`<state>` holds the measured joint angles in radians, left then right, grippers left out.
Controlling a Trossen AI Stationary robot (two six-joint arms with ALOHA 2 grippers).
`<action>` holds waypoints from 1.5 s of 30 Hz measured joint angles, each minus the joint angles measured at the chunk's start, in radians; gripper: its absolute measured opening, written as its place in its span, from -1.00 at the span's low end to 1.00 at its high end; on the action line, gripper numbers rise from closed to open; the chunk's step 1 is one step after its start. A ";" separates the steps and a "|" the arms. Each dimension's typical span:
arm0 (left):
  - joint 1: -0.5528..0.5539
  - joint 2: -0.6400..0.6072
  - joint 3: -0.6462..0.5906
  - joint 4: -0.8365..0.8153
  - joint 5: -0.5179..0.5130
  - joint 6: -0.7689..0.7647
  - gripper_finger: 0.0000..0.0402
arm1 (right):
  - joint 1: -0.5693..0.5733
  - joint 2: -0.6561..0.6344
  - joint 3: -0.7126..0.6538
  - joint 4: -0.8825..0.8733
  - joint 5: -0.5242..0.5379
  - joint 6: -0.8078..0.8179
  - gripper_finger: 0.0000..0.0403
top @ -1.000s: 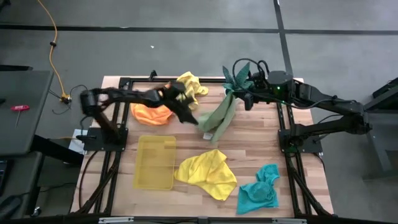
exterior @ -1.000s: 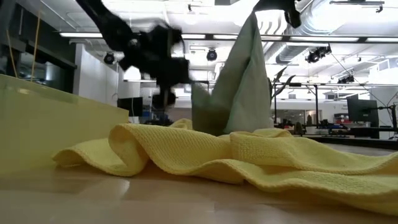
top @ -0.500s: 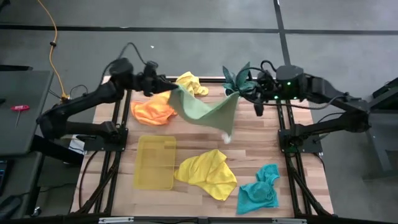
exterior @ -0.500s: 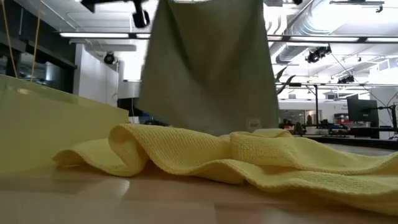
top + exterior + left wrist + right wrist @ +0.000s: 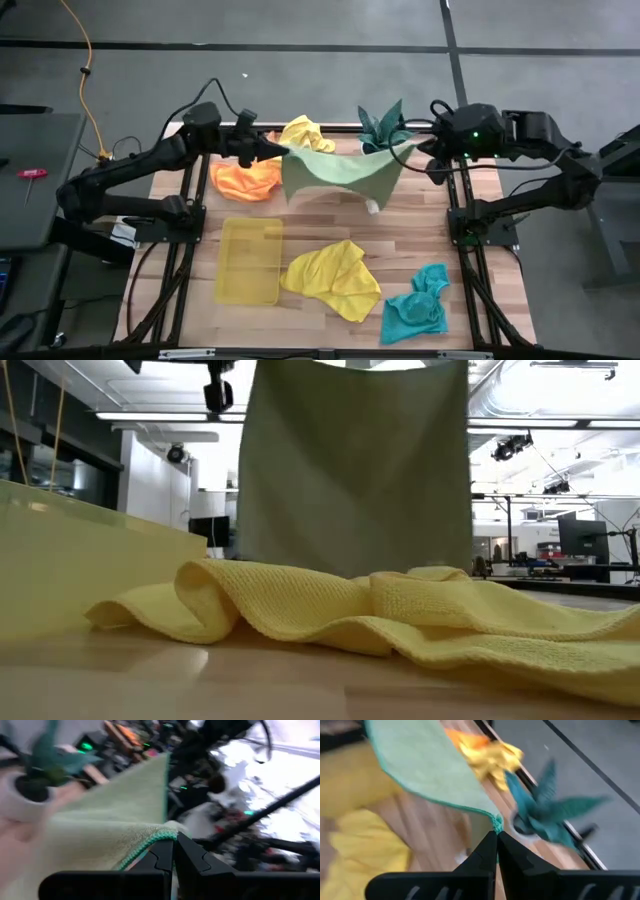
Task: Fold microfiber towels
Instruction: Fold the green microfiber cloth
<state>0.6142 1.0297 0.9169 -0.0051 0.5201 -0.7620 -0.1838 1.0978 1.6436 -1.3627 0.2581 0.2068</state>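
While I have the soft olive-green microfiber towel [image 5: 345, 170] stretched in the air over the far half of the wooden worktop [image 5: 400, 250], both arms carry it by its top corners. My left gripper [image 5: 268, 150] has its jaws clamped together on one corner, and my right gripper [image 5: 425, 150] is clamped on the opposite corner, close to the small green potted plant [image 5: 382, 125]. From the low camera the cloth hangs as a flat sheet, its lower edge hidden behind the crumpled yellow microfiber towel [image 5: 400, 615] in the foreground.

I judge the cloth light and limp: it sags between the two holds and will drape wherever I lower it, so corner grips on the stitched hem are the sound places to hold. Thin fabric could slip out of a pinch if I pull the span too taut.

Waiting on the worktop are the orange towel [image 5: 245, 180], a second yellow towel [image 5: 305, 133] at the far edge, and the teal towel [image 5: 418, 308] at the near right. The translucent yellow plastic tray [image 5: 248, 260] lies near left.
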 joint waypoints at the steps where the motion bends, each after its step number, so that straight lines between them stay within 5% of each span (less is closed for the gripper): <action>1: -0.005 0.005 0.000 -0.007 -0.029 0.017 -1.00 | 0.002 -0.005 -0.001 -0.025 0.014 0.002 -1.00; 10: 0.057 0.028 -0.001 0.089 -0.081 0.015 -1.00 | -0.027 -0.055 0.001 -0.107 0.135 -0.055 -1.00; 23: 0.093 0.071 -0.001 0.068 -0.079 0.246 -1.00 | -0.045 -0.057 0.017 -0.058 0.248 -0.211 -1.00; 34: -0.042 0.116 -0.001 -0.130 -0.114 0.388 -1.00 | 0.068 -0.055 -0.008 -0.200 0.239 0.009 -1.00; 45: -0.207 0.210 -0.001 -0.218 -0.200 0.380 -1.00 | 0.245 -0.102 -0.356 -0.141 0.169 0.309 -1.00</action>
<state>0.4074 1.2394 0.9157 -0.2233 0.3197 -0.3815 0.0614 0.9962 1.2873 -1.5038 0.4269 0.5154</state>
